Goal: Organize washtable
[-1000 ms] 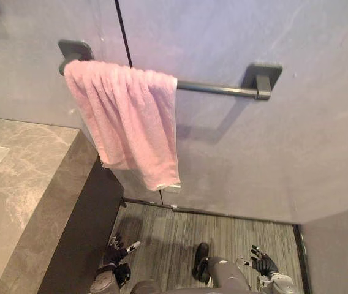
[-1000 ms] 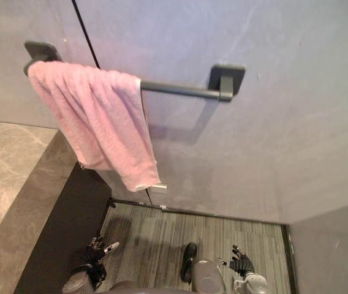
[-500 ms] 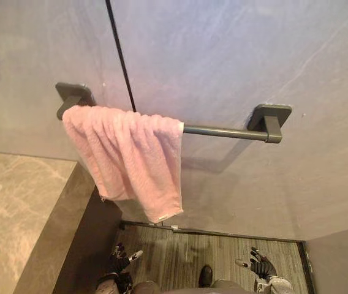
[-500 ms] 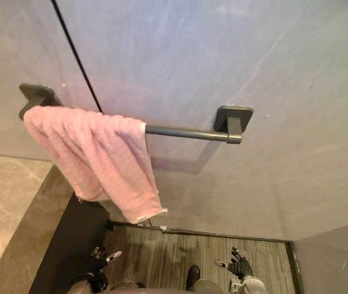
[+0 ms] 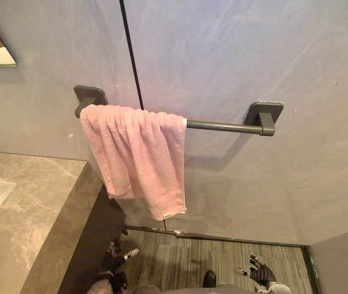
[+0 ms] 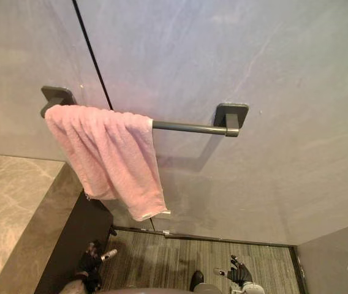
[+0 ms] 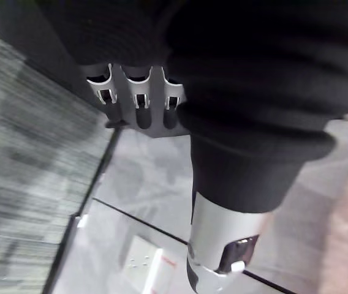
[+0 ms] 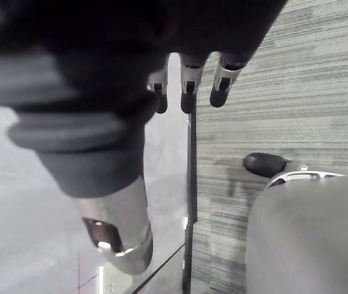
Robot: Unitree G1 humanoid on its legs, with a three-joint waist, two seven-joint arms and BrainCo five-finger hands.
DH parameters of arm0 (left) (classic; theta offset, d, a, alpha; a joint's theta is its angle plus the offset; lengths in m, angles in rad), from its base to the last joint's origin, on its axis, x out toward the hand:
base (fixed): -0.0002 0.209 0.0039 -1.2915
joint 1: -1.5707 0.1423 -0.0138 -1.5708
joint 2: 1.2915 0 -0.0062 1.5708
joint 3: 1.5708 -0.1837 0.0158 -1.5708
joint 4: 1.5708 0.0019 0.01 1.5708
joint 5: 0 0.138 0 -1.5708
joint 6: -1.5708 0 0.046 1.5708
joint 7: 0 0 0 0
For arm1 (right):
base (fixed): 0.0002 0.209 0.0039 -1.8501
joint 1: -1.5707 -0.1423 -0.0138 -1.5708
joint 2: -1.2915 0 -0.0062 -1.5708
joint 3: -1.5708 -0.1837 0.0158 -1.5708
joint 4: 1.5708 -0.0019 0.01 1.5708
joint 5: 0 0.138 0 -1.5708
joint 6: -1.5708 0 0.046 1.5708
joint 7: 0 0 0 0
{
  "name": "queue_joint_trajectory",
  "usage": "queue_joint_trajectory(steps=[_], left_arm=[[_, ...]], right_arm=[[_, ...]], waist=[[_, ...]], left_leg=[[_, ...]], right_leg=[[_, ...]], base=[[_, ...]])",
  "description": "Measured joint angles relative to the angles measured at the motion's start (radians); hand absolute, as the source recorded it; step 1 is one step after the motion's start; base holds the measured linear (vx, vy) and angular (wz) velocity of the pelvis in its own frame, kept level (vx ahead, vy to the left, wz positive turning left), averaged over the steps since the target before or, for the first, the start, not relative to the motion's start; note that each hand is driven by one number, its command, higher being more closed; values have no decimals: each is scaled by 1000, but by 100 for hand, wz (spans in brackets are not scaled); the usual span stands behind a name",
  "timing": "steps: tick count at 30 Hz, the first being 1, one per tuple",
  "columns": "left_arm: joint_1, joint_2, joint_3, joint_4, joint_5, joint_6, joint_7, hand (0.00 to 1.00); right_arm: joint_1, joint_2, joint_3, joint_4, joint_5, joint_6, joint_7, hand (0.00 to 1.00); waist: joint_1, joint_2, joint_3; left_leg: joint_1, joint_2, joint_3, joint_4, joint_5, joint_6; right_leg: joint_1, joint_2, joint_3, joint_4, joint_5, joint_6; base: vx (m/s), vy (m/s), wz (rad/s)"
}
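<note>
Hanging pink towel (image 5: 140, 156) hiding left half of rail (image 5: 223, 127).

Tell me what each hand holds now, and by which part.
Nothing is held. The left hand and right hand hang open, far below the towel.

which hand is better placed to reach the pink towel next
Left, probably. The left hand hangs low almost straight below the pink towel, which is bunched at the end of the rail nearest the counter. The right hand hangs low too, but well off to the right. Both are open.
</note>
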Motion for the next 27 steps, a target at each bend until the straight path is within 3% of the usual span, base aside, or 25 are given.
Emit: queue_joint_trajectory(steps=[4,15,27], left_arm=[[44,15,0,-264,-13,-19,-3,0],[67,43,-17,-543,-32,-34,-23,0],[15,145,-17,-634,-32,-56,-25,0]], right_arm=[[-2,-23,12,-1,-4,0,2,0],[-21,-25,15,-1,-36,3,8,0],[-60,-33,18,-2,-36,13,10,0]], waist=[[0,-1,-1],[0,-8,-38],[-3,-8,-49]], left_leg=[[0,-16,-29,-14,0,3],[0,-21,-71,-30,9,11],[3,-36,-77,-12,-4,30]], right_leg=[[-2,-14,-6,-3,1,4],[3,-12,-34,0,-9,19],[3,-21,-27,0,-7,20]], base=[[-59,30,5],[63,32,9],[12,23,-2]])
